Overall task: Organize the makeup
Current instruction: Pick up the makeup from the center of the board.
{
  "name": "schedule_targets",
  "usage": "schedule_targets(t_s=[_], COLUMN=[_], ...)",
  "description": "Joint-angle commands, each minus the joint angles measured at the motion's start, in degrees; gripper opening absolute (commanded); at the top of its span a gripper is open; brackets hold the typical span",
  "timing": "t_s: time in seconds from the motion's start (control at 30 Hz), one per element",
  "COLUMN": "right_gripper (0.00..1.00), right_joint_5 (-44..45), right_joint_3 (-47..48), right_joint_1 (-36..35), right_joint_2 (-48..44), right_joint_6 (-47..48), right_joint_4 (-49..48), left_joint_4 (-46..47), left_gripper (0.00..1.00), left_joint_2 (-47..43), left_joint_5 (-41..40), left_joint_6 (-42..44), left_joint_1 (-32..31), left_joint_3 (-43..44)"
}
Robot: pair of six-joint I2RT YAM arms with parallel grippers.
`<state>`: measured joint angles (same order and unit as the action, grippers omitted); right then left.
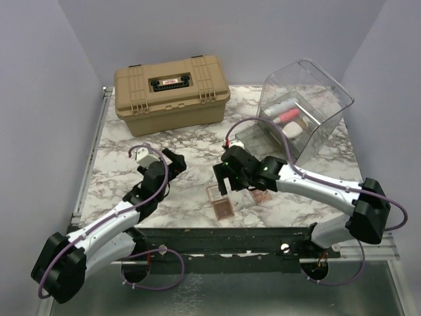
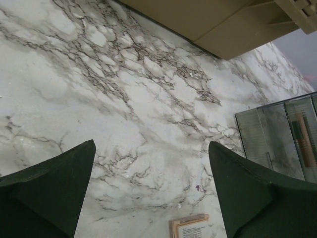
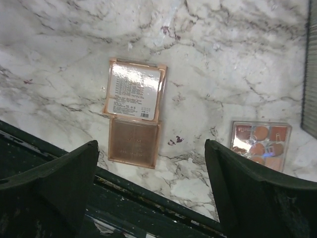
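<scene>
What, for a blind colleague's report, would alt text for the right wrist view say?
An opened pink compact with a printed label on one half lies on the marble table, framed between the right hand's wide-open fingers. A clear palette of round pans lies to its right.

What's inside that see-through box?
A white tube, a pink tube and a white oval piece show through the clear bin. Anything beneath them is hidden.

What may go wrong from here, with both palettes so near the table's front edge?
The open palette lies hinged open, close to the front edge of the table; the open right gripper above it might push it off rather than grasp it. Closing on one half might fold it. The round-pan palette beside it might get knocked.
</scene>
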<state>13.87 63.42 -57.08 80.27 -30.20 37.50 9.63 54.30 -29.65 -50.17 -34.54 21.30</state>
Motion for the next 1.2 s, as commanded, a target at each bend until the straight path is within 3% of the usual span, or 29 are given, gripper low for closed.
schedule_targets(t_s=[0.0, 0.33, 0.9, 1.07, 1.17], right_gripper=[0.96, 1.0, 0.95, 0.85, 0.68], right_joint_5=[-3.13, -7.35, -0.05, 1.1, 1.22], right_joint_3=[-2.0, 0.93, 8.91, 7.67, 6.8], right_joint_1=[-0.49, -0.58, -1.41, -1.54, -1.54], right_joint_2=[3.05, 14.81, 28.18, 28.32, 26.93], right_joint_6=[-5.8, -6.57, -7.0, -7.67, -7.35], right_joint_4=[-5.46, -8.89, -3.51, -3.72, -4.94], left_joint_4=[-4.69, -6.22, -8.72, -8.7, -8.66], left_gripper=[0.99, 0.99, 0.99, 0.99, 0.99], left_joint_2=[-5.04, -7.16, -10.09, -10.02, -9.78], left_joint_5=[-3.98, -4.7, -7.09, -7.24, -7.22], left_joint_6=[-2.52, -3.74, -4.48, -5.26, -5.78], left_joint_1=[0.53, 0.62, 0.79, 0.8, 0.79], left_joint_3=[-3.42, -4.51, -4.94, -4.88, -4.95])
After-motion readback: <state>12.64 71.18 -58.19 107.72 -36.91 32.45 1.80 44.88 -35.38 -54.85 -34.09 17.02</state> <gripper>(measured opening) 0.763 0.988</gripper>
